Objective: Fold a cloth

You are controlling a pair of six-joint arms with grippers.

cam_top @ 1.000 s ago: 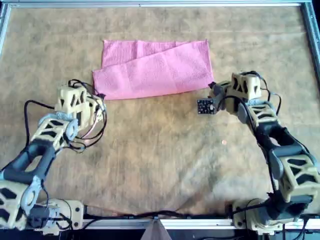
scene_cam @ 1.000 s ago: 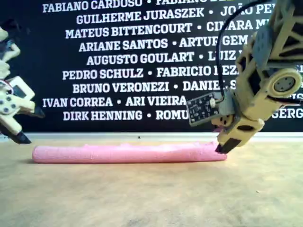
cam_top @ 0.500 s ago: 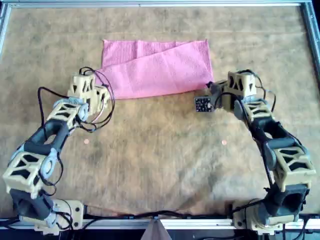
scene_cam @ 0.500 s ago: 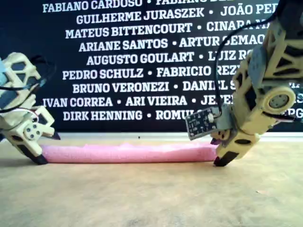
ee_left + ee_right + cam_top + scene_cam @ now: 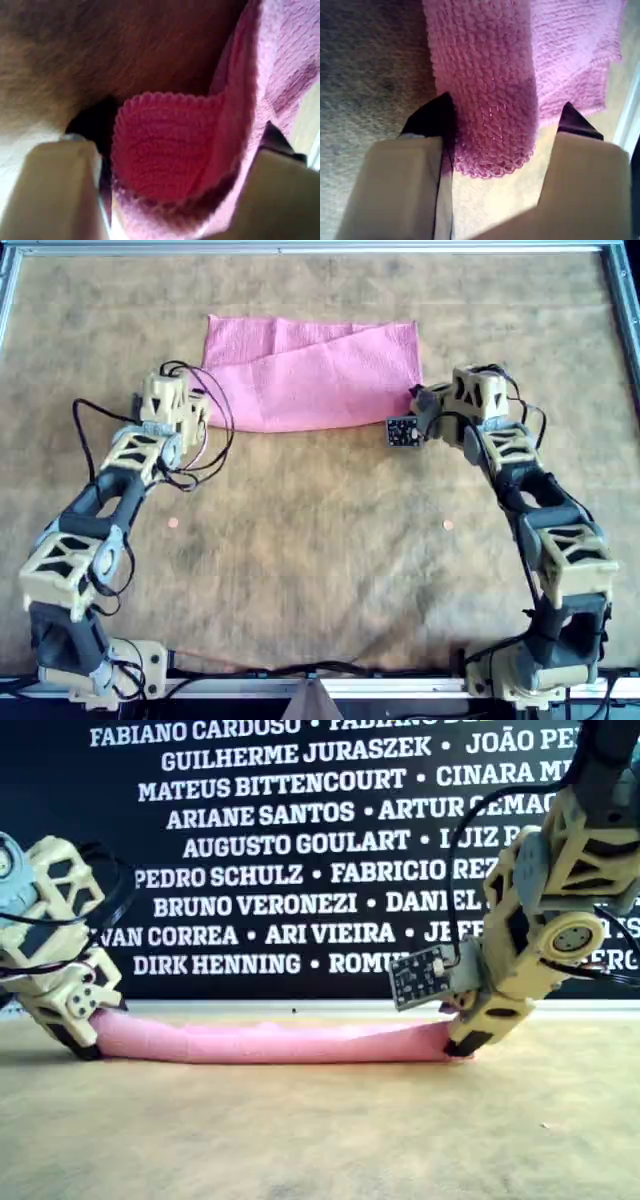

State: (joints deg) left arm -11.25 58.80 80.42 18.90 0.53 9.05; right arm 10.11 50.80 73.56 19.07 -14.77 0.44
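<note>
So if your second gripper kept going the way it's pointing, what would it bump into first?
The cloth. A folded edge of it already lies between my second gripper's fingers, so going straight on would press into that pink fabric almost at once. Under it is probably the table, though depth is hard to judge.

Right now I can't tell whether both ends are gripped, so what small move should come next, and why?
Probably close my second pincer fully before lifting: the cloth lies between its fingers, yet a gap shows beside one finger. My first pincer looks filled by a cloth corner.
</note>
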